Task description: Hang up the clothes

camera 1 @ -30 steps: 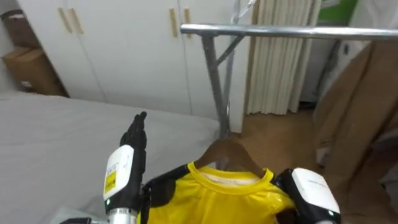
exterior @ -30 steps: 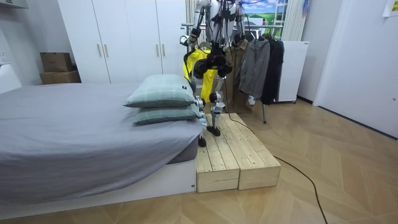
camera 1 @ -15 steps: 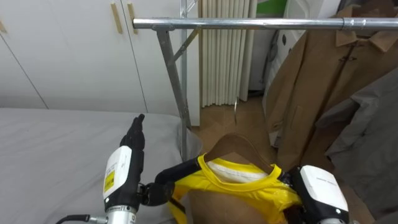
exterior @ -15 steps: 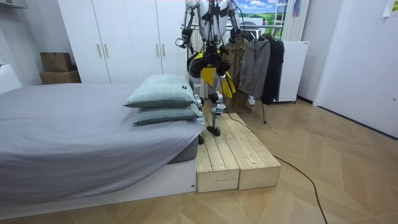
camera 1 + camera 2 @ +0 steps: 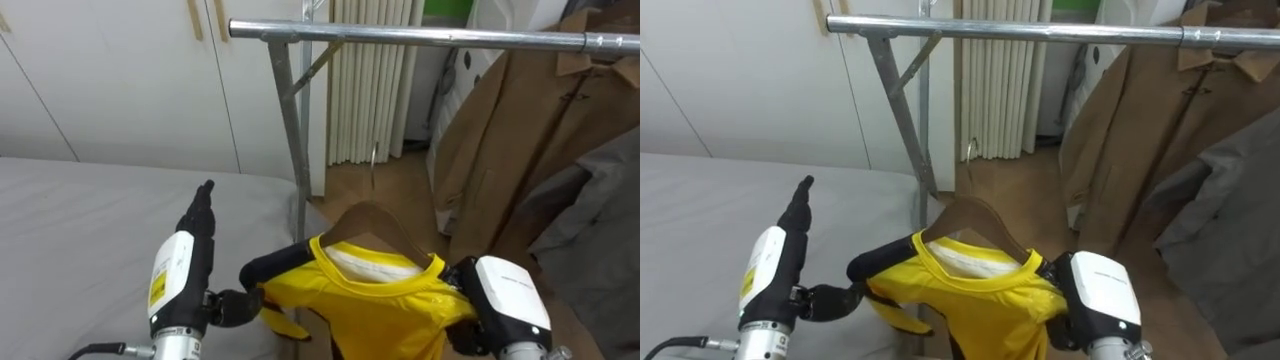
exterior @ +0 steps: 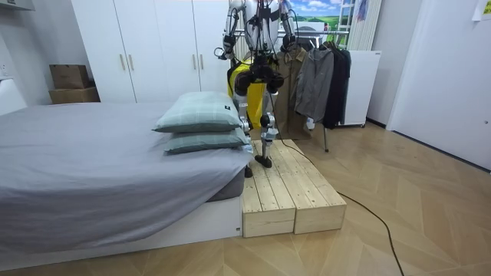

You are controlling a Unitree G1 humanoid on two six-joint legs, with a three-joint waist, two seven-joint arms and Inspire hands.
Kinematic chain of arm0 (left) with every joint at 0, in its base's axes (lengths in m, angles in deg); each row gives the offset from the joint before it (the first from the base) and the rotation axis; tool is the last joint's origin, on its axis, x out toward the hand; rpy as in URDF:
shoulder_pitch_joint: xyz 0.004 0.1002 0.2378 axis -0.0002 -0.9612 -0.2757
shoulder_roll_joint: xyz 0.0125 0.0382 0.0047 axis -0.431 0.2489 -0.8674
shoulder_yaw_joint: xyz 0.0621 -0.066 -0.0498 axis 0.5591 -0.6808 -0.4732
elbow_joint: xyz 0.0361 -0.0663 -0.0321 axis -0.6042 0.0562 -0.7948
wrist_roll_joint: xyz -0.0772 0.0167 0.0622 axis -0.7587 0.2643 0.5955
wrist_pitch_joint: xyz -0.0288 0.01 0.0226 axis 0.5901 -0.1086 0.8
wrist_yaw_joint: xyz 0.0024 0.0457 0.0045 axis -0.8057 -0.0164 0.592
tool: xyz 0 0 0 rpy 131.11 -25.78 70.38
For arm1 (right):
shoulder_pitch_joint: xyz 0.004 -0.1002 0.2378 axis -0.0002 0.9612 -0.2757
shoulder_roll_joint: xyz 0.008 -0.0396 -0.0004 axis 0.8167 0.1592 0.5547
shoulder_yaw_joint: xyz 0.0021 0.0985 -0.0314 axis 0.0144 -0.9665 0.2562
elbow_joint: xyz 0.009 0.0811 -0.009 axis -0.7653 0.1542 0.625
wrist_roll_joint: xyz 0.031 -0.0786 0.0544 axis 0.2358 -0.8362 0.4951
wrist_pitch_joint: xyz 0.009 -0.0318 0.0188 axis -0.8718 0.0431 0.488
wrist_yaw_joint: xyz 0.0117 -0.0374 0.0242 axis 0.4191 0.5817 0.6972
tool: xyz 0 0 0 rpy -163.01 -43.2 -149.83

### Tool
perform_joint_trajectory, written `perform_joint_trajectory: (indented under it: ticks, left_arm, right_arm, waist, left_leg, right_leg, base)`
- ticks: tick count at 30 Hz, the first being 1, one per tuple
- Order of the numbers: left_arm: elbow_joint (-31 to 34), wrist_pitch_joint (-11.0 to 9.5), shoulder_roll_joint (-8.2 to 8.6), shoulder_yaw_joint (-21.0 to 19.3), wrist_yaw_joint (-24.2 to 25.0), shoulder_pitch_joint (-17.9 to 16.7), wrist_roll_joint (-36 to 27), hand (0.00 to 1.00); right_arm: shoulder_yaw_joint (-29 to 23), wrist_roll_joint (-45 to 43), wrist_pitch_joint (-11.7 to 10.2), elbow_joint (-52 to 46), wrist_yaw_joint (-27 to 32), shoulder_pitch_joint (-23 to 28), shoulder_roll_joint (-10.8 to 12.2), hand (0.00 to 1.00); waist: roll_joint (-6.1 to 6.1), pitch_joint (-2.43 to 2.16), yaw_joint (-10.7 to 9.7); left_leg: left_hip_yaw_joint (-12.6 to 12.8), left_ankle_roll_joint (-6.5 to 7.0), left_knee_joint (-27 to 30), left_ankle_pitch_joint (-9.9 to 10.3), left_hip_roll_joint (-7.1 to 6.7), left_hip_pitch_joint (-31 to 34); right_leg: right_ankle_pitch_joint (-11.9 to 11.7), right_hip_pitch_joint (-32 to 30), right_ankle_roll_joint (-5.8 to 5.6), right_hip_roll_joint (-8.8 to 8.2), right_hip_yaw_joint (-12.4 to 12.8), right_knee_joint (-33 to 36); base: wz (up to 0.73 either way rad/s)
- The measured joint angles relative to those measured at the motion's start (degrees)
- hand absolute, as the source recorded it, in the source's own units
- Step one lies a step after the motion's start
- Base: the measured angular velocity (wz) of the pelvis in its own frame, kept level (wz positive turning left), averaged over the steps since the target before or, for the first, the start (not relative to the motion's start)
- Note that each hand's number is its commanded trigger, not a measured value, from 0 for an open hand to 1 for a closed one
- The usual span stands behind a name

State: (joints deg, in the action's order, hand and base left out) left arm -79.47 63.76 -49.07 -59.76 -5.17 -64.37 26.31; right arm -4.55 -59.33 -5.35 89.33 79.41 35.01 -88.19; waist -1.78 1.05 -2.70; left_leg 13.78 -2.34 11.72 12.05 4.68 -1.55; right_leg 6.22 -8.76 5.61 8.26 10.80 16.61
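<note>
A yellow shirt (image 5: pixel 385 300) on a brown wooden hanger (image 5: pixel 370 218) is held up in front of me, below the metal rail (image 5: pixel 420 38) of the clothes rack. The hanger's thin hook points up and hangs free, well under the rail. My left hand (image 5: pixel 268 267) lies open against the shirt's left shoulder. My right hand (image 5: pixel 470 335) sits at the shirt's right shoulder, its fingers hidden behind the cloth and the white wrist. In the room view the yellow shirt (image 6: pixel 247 80) hangs before the robot, which stands on a wooden platform (image 6: pixel 288 188) facing the rack.
A brown coat (image 5: pixel 500 150) and a grey garment (image 5: pixel 600 230) hang on the rail's right part; its left part is bare. The rack's slanted post (image 5: pixel 292 110) stands just ahead. A grey bed (image 5: pixel 80 220) lies to my left, white wardrobes (image 5: pixel 120 80) behind.
The view has swung right from the bed toward the rack. The shirt stays held by my right hand; my left forearm has shifted slightly left.
</note>
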Motion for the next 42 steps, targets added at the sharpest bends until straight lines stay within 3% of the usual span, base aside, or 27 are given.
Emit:
perform_joint_trajectory:
  ticks: [6,18,25,34,42]
  left_arm:
    - [-1.07,-0.01,0.86,0.02,0.01,-0.07,-3.71,0.0]
    - [-2.03,-0.16,0.98,-0.43,0.04,-0.46,-5.51,0.0]
    - [-5.9,-0.18,1.25,-1.53,0.16,-0.68,-5.51,0.0]
    - [-5.98,-0.18,1.45,-4.63,0.88,-1.64,-5.38,0.0]
    - [-6.15,-0.17,1.59,-4.69,1.99,-3.45,-5.37,0.0]
  right_arm:
    - [1.59,-0.18,-0.35,-0.05,0.2,0.0,-0.15,1.0]
    - [1.41,-0.79,-3.52,0.0,4.74,0.02,-0.67,1.0]
    - [-0.32,-0.72,-3.55,0.0,7.4,0.02,-0.64,1.0]
    - [-3.13,-0.72,-3.81,0.02,9.51,0.01,-0.63,1.0]
    - [-5.21,-0.4,-3.81,0.15,10.88,0.01,-0.65,1.0]
  waist:
    - [0.16,0.06,0.11]
    - [0.79,0.0,-0.08]
    - [0.88,-0.04,0.09]
    - [0.83,-0.06,0.52]
    - [0.8,-0.04,1.3]
  left_leg:
    - [0.16,0.0,-0.56,0.0,-0.03,-0.63]
    - [0.34,-0.01,-1.37,-0.01,0.02,-1.01]
    - [0.43,-0.01,-1.37,-0.02,0.03,-1.81]
    - [0.16,-0.01,-1.36,-0.01,0.0,-2.07]
    - [0.07,0.0,-1.55,-0.02,0.06,-3.44]
  right_leg:
    - [-0.01,0.59,0.0,0.05,-0.06,-0.28]
    - [-0.04,1.07,0.04,0.05,-0.18,-1.08]
    - [-0.02,1.86,0.03,0.07,-0.16,-1.12]
    - [-0.01,2.04,0.04,0.11,-0.13,-0.92]
    - [-0.01,3.66,0.04,0.13,-0.17,-1.95]
  base:
    - [0.0]
    - [0.0]
    - [0.0]
    - [0.0]
    - [0.0]
